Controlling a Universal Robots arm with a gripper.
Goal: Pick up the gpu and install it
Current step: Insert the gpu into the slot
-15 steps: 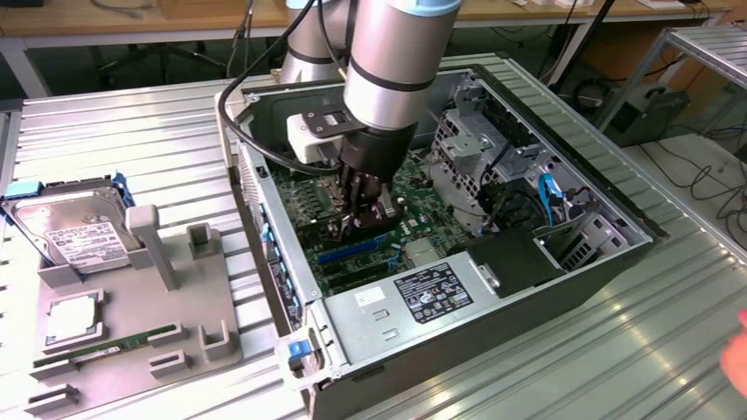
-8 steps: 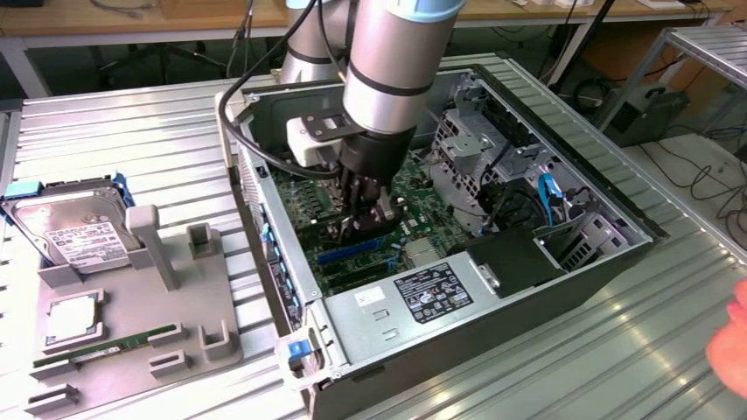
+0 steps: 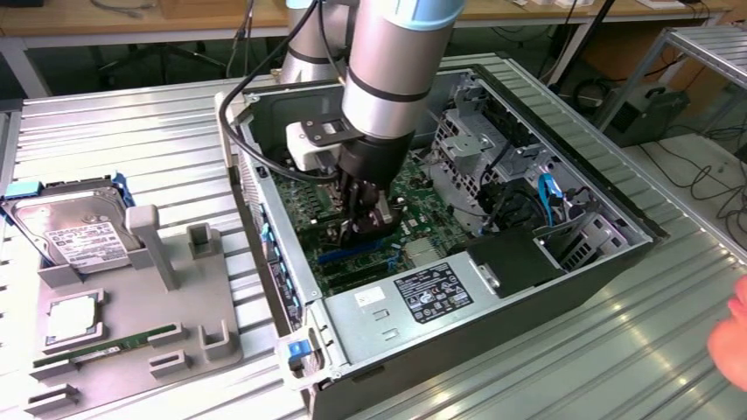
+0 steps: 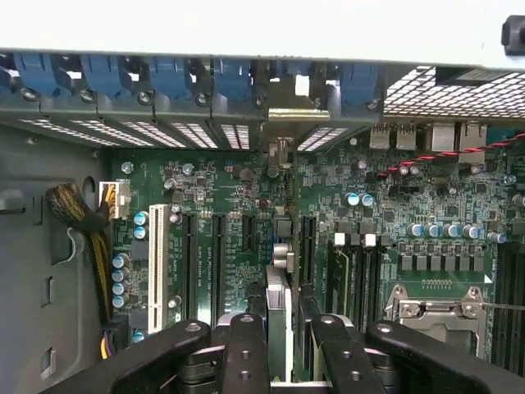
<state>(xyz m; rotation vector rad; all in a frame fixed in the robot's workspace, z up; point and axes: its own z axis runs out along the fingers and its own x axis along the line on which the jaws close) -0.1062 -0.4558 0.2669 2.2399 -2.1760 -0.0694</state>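
An open computer case [image 3: 631, 219] lies on its side on a ribbed metal tabletop [image 3: 117, 131], and the arm's gripper [image 3: 359, 229] reaches into it over the green motherboard [image 3: 426, 197]. In the wrist view the gripper [image 4: 287, 322] is closed narrowly on the gpu [image 4: 279, 295], a thin silver-grey and green card seen edge-on between the black fingers [image 4: 246, 353]. The card stands upright over the expansion slots, its silver bracket at the case's rear wall. A black label on the power supply [image 3: 432, 293], at five o'clock from the gripper in the exterior view, carries white print too small to read. So does the white label on the hard drive [image 3: 76, 229] at nine o'clock, resting in a grey holder [image 3: 175, 289] with a green memory stick [image 3: 105, 344]. Wooden benches and cables fill the room at twelve o'clock, and a person's hand [image 3: 736, 337] shows at four o'clock.
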